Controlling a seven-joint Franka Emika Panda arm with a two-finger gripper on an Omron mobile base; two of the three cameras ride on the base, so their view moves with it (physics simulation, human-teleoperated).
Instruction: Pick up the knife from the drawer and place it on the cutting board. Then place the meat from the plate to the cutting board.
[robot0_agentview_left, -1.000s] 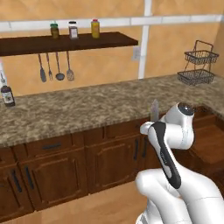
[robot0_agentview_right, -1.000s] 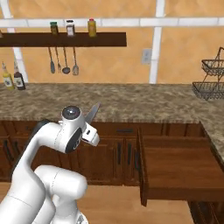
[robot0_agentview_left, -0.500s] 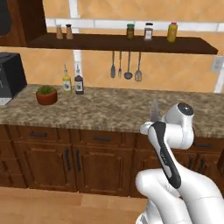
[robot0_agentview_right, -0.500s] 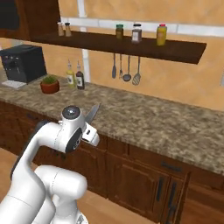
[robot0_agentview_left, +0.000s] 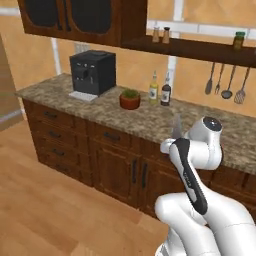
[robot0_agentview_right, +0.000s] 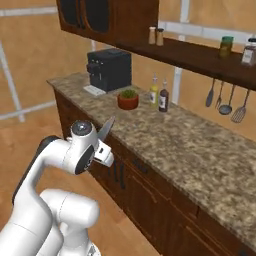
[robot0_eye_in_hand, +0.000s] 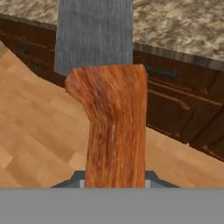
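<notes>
Scene change: your base has turned left on the spot. A second ago both base views faced a stretch of table with a wire basket and an open drawer; now they face a coffee machine (robot0_agentview_left: 93, 72), a potted plant (robot0_agentview_left: 130, 99) and two bottles (robot0_agentview_left: 160, 90). That is the cameras turning with the base, not the things sliding.
Arm pose: you will see it folded the same way against the base in every picture, so the arm has stayed put while the base turned.
Meaning for the task: the knife (robot0_eye_in_hand: 105, 96) is out of the drawer and turning with you; judge this as the carry leg toward the cutting board. Neither the board, the plate nor the meat can be made out on this stretch of table, so expect driving or more turning before you can set anything down.
Jaws: closed as tight as they go on the knife's orange wooden handle, gripper (robot0_eye_in_hand: 114, 177) clamped near the handle's butt.
Knife relative to the jaws: handle rises straight out from between them, the grey blade beyond it pointing away; in the base views the blade (robot0_agentview_right: 105, 131) sticks up past the wrist.
Beyond the jaws: dark cabinet fronts (robot0_eye_in_hand: 183, 109) and wooden floor (robot0_eye_in_hand: 39, 131) lie past the blade, well apart from it.
</notes>
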